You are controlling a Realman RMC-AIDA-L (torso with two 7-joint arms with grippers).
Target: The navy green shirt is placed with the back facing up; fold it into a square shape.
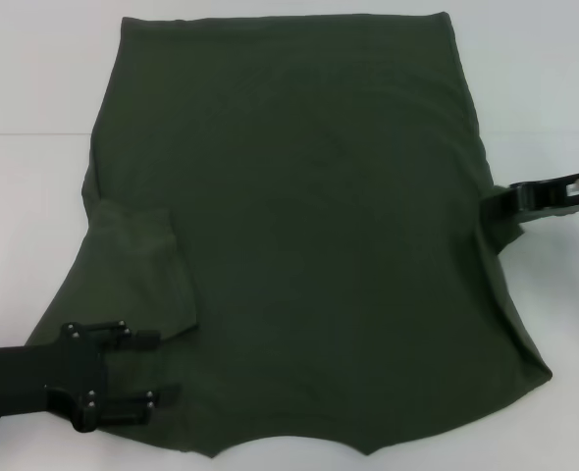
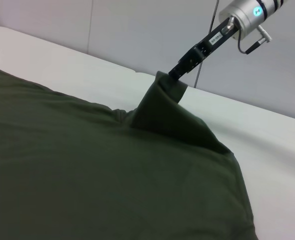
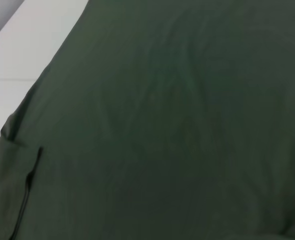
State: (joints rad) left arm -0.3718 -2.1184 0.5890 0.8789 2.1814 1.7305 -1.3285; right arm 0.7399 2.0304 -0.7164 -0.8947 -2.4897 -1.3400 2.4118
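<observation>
Most of the counter [image 1: 25,88] is covered by the navy green shirt [image 1: 309,235]. Bare strips are left along left and right edges, partly taken by left gripper [image 1: 157,368] and right gripper [image 1: 496,204].

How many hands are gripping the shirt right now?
1: the right hand pinches the navy green shirt at its right edge. The left hand is open over the near-left part.

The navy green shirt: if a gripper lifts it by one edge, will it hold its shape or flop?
Probably flop. Where the right gripper pinches the navy green shirt, the cloth rises in a limp tent while the rest stays flat on the table. The left sleeve already lies folded in, so it likely creases easily.
</observation>
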